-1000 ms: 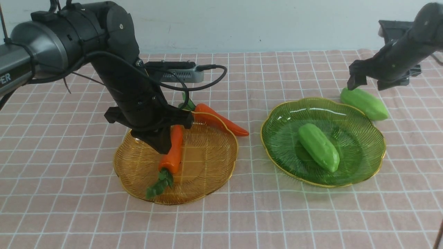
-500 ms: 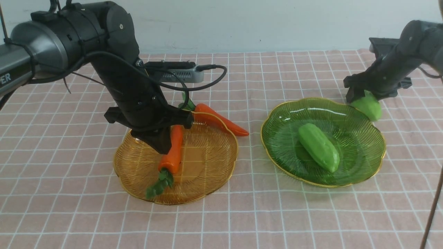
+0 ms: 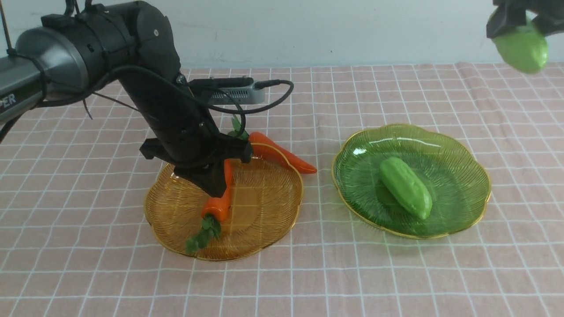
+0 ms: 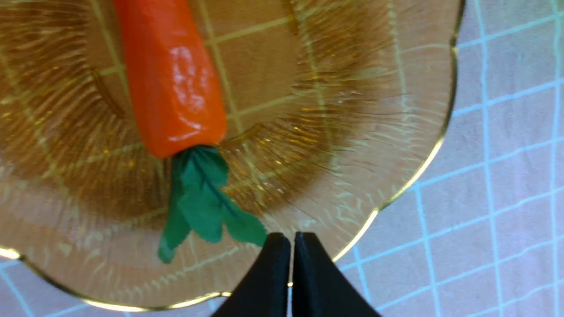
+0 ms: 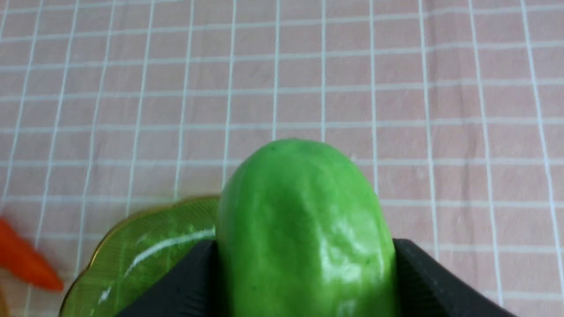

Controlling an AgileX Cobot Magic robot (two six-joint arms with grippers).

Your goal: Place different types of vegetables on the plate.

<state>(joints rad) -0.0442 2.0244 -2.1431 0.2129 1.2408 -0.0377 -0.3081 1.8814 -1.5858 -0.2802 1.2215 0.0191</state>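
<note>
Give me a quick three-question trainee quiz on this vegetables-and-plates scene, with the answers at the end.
1. True or false: the right pincer holds a green gourd above the table.
2. What lies on the amber plate? A) a carrot B) a gourd C) nothing
3. Fill in: the left pincer is ____ and holds nothing.
Key: 1 true; 2 A; 3 shut.
</note>
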